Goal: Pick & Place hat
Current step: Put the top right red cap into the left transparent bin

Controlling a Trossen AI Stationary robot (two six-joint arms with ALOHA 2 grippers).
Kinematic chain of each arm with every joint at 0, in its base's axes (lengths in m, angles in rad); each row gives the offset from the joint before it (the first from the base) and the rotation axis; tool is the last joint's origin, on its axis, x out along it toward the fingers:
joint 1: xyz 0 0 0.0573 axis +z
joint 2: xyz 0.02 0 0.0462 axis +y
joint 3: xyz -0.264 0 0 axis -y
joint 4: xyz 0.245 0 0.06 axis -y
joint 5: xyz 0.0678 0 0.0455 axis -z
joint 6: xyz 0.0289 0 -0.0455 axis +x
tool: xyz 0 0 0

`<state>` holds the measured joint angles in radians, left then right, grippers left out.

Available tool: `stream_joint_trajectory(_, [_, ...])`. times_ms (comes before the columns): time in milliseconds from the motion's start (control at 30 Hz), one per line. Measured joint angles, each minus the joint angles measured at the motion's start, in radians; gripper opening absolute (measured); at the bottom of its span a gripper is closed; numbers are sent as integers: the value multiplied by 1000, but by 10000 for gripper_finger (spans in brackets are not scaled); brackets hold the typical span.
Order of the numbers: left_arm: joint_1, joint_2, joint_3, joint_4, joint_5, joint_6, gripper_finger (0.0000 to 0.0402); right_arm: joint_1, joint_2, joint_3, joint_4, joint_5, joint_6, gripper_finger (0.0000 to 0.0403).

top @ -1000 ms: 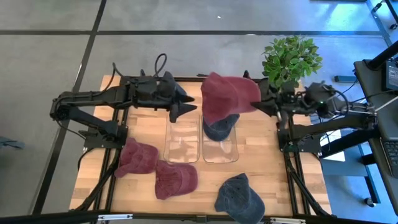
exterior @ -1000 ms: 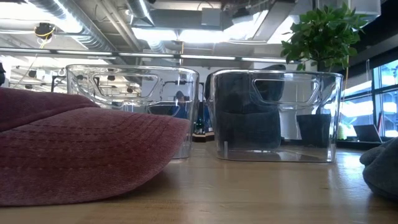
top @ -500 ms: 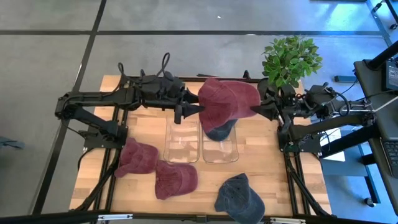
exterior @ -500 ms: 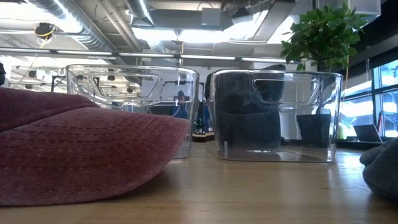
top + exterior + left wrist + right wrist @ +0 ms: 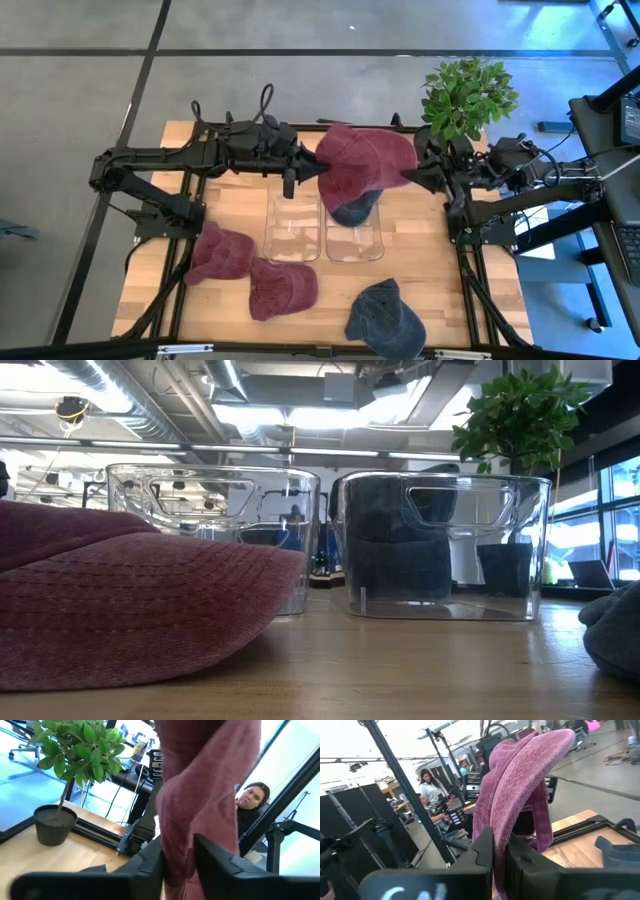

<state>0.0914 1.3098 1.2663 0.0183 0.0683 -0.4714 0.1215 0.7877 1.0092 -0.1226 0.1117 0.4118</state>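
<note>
The maroon hat (image 5: 365,165) hangs above the right clear bin (image 5: 354,232), pinched by the right end effector (image 5: 408,177) and by the left end effector (image 5: 300,178). If they pull apart, fabric may slip free.

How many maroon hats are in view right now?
3. One maroon hat hangs above the bins between the left end effector and right end effector; two lie on the table's front left. More may be hidden.
</note>
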Motion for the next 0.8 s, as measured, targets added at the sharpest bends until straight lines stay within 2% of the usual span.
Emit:
stream_joint_trajectory(133, [0, 0, 0, 6, 0, 37, 26, -1, 2, 0, 0, 4, -16, 17])
stream_joint_trajectory(300, [0, 0, 0, 4, 12, 40, 22, -1, 3, 0, -2, 3, -68, 21])
stream_joint_trajectory(467, [0, 0, 4, -26, 37, 40, 22, -1, 2, 0, -4, -3, -197, 60])
stream_joint_trajectory(600, [0, 0, 78, -154, 39, 40, 22, -1, 2, 0, -34, -2, -214, 117])
stream_joint_trajectory(800, [9, 0, 293, -519, 35, 40, 22, -1, -20, 0, -100, 72, -341, 187])
